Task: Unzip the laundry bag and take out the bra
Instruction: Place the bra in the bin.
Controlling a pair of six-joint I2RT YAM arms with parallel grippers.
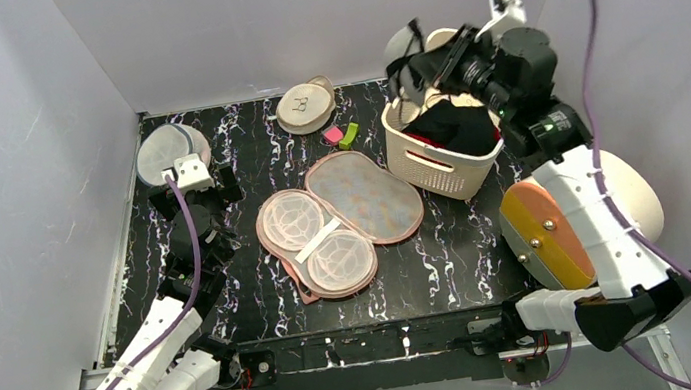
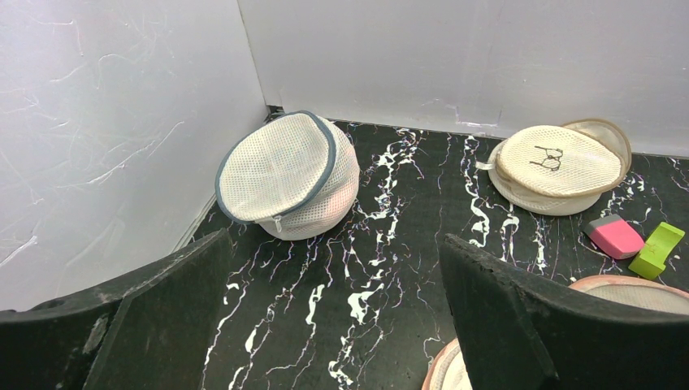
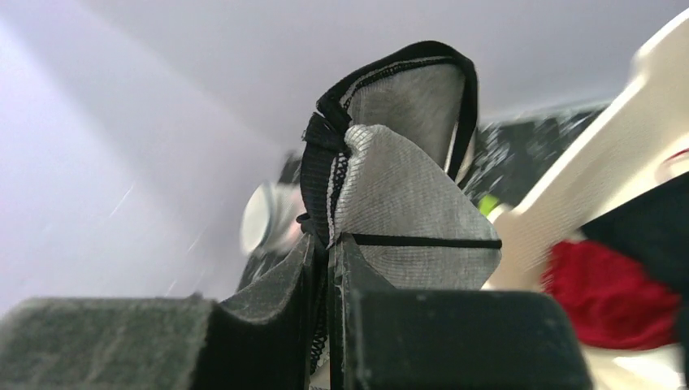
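Bra (image 3: 406,203) clamped in right gripper (image 3: 329,252), over white basket (image 1: 423,160); laundry bag (image 1: 362,198) unzipped beside that basket; left gripper (image 2: 333,244) spread, farther off.

We logged: laundry bag (image 1: 340,224) lay open on surface (image 1: 450,252) | right tool (image 1: 446,66) pinched bra (image 1: 401,46) over basket (image 1: 428,159) | left tool (image 1: 197,196) gaped

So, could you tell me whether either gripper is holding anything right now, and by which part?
The right gripper pinches the bra by a black-trimmed edge of its grey cup; the left gripper is open and empty.
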